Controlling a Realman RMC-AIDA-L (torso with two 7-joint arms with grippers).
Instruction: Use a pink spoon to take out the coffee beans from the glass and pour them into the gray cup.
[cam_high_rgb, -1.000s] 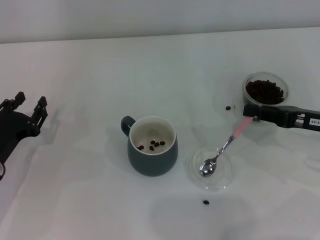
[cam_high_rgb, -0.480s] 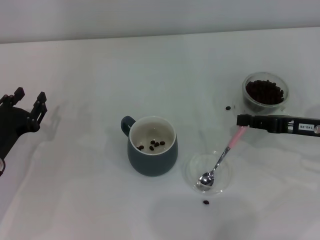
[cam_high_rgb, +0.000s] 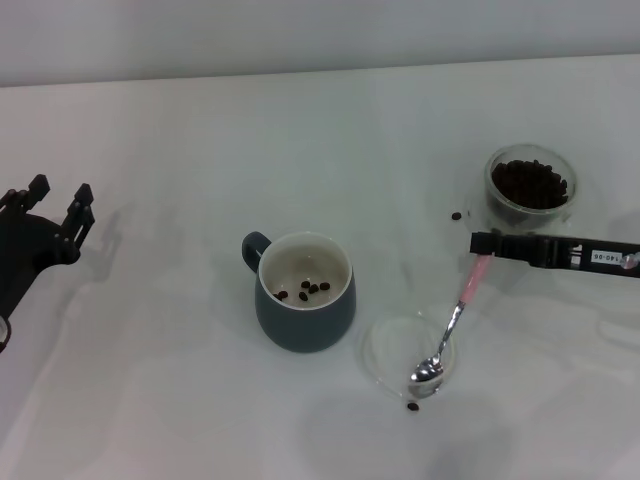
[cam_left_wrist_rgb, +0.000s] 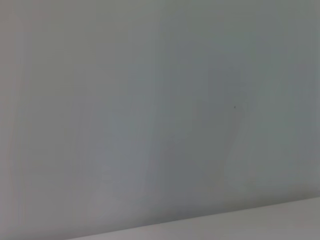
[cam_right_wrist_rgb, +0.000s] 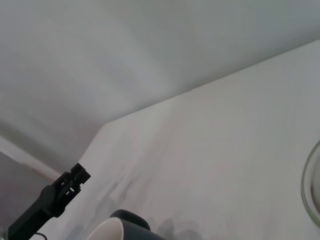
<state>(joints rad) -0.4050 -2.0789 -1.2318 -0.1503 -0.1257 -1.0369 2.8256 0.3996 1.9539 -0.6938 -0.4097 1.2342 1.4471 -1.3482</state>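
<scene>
Reaching level from right, tool (cam_high_rgb: 482, 243) gripping pink spoon (cam_high_rgb: 452, 322)

A white table (cam_high_rgb: 180, 400) is seen carrying a gray cup (cam_high_rgb: 304, 292), a glass (cam_high_rgb: 529, 188), a clear saucer (cam_high_rgb: 390, 350) and stray coffee beans (cam_high_rgb: 412, 405).

The right gripper (cam_high_rgb: 484, 246) reached in from the right edge of the scene, its arm lying level and pointing left, with the fingers pinched together on the pink end of the spoon (cam_high_rgb: 452, 322) that hung down and toward the near side from them. The left gripper (cam_high_rgb: 58, 205) sat at the far left, well apart from the right one, fingers spread apart and pointing away, holding nothing; it also showed distantly in the right wrist view (cam_right_wrist_rgb: 75, 177).
</scene>
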